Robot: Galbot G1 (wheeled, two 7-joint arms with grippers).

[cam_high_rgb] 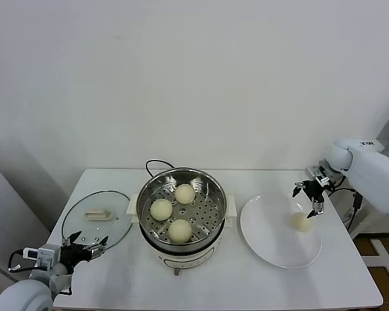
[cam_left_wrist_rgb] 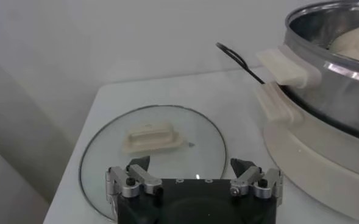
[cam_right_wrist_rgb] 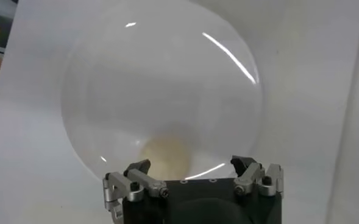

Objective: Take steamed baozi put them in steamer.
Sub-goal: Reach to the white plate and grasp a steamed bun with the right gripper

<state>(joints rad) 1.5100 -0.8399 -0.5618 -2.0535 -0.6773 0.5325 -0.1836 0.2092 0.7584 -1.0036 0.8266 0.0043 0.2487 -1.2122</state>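
The steel steamer [cam_high_rgb: 215,194] stands mid-table on its white base and holds three cream-white baozi [cam_high_rgb: 161,209], [cam_high_rgb: 185,193], [cam_high_rgb: 180,230]. A fourth baozi [cam_high_rgb: 302,221] lies on the white plate [cam_high_rgb: 266,240] at the right; in the right wrist view this baozi [cam_right_wrist_rgb: 166,156] shows just ahead of the jaws. My right gripper [cam_high_rgb: 309,197] hovers open just above it, with nothing between its fingers; it shows open in its own wrist view [cam_right_wrist_rgb: 191,165]. My left gripper [cam_high_rgb: 85,241] is open and empty at the table's front left, and shows open in the left wrist view [cam_left_wrist_rgb: 190,164].
The glass lid [cam_high_rgb: 120,220] with its cream handle [cam_high_rgb: 98,213] lies flat at the left of the steamer; it also shows in the left wrist view [cam_left_wrist_rgb: 106,158]. A black cord [cam_high_rgb: 152,166] runs behind the pot. The table edge is near the plate's right side.
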